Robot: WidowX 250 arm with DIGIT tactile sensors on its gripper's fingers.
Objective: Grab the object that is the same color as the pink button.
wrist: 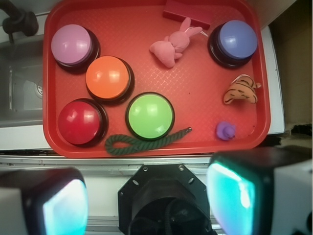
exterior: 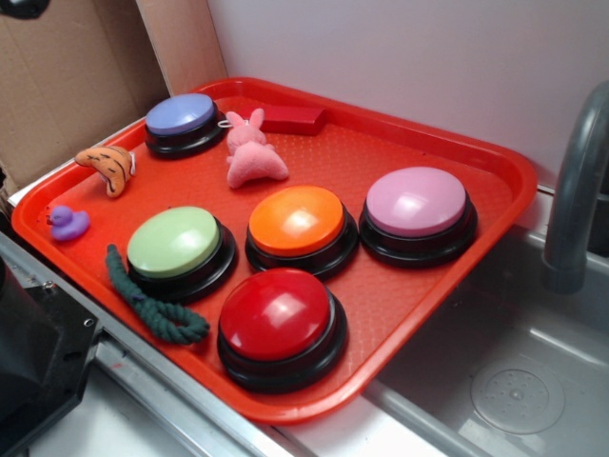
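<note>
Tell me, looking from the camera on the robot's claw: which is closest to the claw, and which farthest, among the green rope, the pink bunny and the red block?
In the wrist view the gripper sits at the bottom edge, off the tray.
1. Green rope: nearest, along the tray's near rim.
2. Pink bunny: farther, towards the tray's far side.
3. Red block: farthest, against the far rim.

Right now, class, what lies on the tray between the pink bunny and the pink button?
Only bare red tray. In the exterior view nothing sits between the pink bunny and the pink button; the orange button lies below that line.
</note>
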